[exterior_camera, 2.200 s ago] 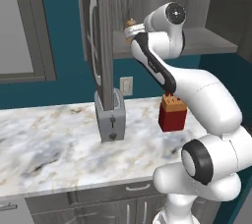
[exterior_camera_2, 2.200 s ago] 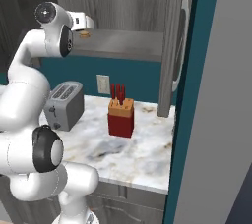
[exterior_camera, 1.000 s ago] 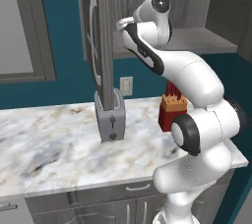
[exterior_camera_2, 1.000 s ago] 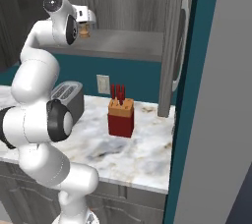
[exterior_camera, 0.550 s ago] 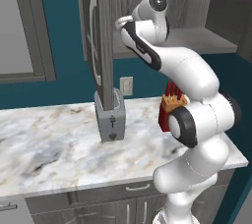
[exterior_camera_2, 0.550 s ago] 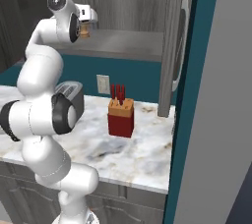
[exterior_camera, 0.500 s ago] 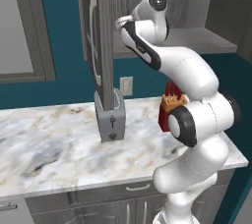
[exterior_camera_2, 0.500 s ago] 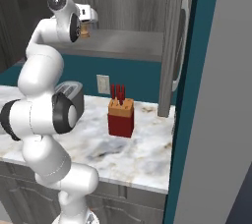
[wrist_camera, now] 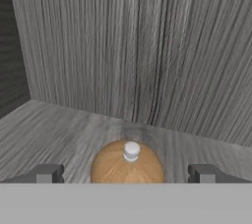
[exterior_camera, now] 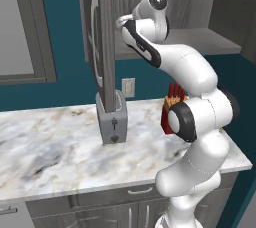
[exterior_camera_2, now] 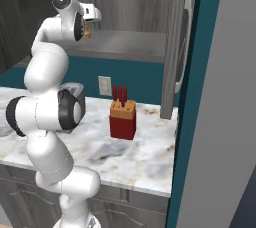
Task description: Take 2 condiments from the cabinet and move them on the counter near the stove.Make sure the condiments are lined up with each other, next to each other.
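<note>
The pincer (wrist_camera: 127, 174), jaws spread wide, straddles the tan shaker (wrist_camera: 127, 165) standing on the cabinet (exterior_camera_2: 135, 47) shelf. The first pickup seems underway; next, the jaws likely need closing around the shaker.

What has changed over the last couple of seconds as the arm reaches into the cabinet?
The open claw swung up and further into the grey wood-grain wall cabinet, now straddling the rounded tan-brown shaker without gripping. The red knife block and grey toaster stayed put.
</note>
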Motion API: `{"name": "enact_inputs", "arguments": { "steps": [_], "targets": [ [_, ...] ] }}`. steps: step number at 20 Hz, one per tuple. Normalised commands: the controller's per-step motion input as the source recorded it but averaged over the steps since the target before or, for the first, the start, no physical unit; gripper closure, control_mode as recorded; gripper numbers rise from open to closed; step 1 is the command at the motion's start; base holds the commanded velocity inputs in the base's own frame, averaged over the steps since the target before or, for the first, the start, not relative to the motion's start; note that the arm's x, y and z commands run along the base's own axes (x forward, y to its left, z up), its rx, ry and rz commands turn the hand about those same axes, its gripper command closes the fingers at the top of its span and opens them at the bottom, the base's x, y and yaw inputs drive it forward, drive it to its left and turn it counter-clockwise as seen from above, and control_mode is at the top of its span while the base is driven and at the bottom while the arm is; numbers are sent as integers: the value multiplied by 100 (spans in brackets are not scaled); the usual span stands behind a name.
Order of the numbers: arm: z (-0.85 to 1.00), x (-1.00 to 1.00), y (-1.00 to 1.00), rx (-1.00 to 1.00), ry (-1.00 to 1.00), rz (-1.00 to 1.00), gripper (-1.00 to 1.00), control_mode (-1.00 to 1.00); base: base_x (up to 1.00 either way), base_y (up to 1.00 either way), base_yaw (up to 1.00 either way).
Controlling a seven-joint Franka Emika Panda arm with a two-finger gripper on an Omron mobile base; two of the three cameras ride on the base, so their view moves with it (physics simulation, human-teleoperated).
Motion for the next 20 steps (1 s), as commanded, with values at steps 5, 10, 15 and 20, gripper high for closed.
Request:
{"name": "enact_inputs", "arguments": {
  "steps": [5,10,15,20],
  "targets": [
    [-2,15,0,0,0,0,-100,-100,0,0,0],
    [-1,1,0,0,0,0,-100,-100,0,0,0],
    [-4,0,0,0,0,0,100,-100,0,0,0],
    [-23,0,0,0,0,0,100,-100,0,0,0]
  ]
}}
